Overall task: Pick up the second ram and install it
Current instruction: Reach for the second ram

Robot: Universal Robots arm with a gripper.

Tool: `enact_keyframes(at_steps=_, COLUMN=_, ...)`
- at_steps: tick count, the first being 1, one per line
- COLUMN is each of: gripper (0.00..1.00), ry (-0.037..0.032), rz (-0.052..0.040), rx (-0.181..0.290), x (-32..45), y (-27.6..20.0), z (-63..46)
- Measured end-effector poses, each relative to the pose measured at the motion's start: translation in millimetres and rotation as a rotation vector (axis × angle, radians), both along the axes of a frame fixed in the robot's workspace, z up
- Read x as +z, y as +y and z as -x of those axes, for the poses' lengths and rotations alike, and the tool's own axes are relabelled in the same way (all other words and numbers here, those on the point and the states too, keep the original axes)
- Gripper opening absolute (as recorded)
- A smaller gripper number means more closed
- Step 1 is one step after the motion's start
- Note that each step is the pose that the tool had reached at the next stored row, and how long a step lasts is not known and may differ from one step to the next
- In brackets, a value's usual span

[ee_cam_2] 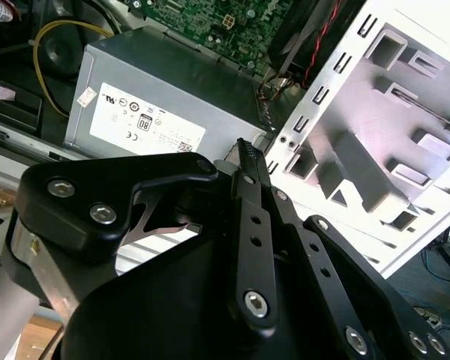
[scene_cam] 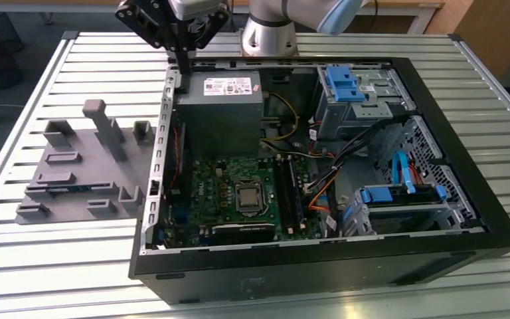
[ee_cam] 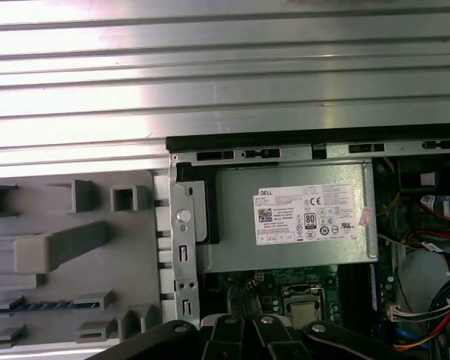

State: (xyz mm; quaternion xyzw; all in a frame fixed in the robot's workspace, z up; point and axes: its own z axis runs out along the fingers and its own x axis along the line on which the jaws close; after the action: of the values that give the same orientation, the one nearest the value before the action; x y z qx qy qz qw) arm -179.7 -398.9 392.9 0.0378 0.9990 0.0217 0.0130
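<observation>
The gripper (scene_cam: 184, 64) hangs over the rear corner of the open computer case (scene_cam: 326, 266), just above the grey power supply (scene_cam: 218, 109) and the case's metal side wall. Its black fingers (ee_cam_2: 244, 154) look drawn together to a single tip with nothing between them, though the second wrist view sees them only from behind, so this is not certain.

The second ram (scene_cam: 64, 188) lies well apart from the gripper, standing on edge in a slot of the grey holder tray (scene_cam: 104, 126) on the slatted metal table (scene_cam: 60, 266), at the exterior view's left of the case. In the first wrist view its blue-green edge (ee_cam: 41, 305) shows low in the tray.

The side wall stands between the tray and the green motherboard (scene_cam: 224, 179). The long black memory slots (scene_cam: 292, 193) run beside the processor socket (scene_cam: 250, 197). Orange and blue cables (scene_cam: 321, 196) crowd close by, near the blue drive caddy (scene_cam: 388, 195).
</observation>
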Motion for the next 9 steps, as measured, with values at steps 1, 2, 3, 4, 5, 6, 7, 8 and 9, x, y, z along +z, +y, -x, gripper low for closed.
enact_keyframes(at_steps=1, gripper=0.11, ry=0.0000, rz=0.0000, rx=0.000, x=0.0, y=0.0, z=0.2)
enact_keyframes(at_steps=2, gripper=0.11, ry=0.0000, rz=0.0000, rx=0.000, x=0.0, y=0.0, z=0.5)
enact_keyframes(at_steps=3, gripper=0.11, ry=0.0000, rz=-0.0001, rx=0.000, x=0.0, y=0.0, z=0.8)
enact_keyframes(at_steps=4, gripper=0.11, ry=0.0000, rz=0.0000, rx=0.000, x=0.0, y=0.0, z=1.1)
enact_keyframes(at_steps=5, gripper=0.11, ry=0.0000, rz=0.0000, rx=0.000, x=0.0, y=0.0, z=1.4)
enact_keyframes(at_steps=6, gripper=0.11, ry=0.0000, rz=0.0000, rx=0.000, x=0.0, y=0.0, z=1.7)
enact_keyframes(at_steps=7, gripper=0.11, ry=0.0000, rz=0.0000, rx=0.000, x=0.0, y=0.0, z=1.9)
enact_keyframes(at_steps=8, gripper=0.11, ry=0.0000, rz=0.0000, rx=0.000, x=0.0, y=0.0, z=2.2)
enact_keyframes(at_steps=9, gripper=0.11, ry=0.0000, rz=0.0000, rx=0.000, x=0.0, y=0.0, z=2.4)
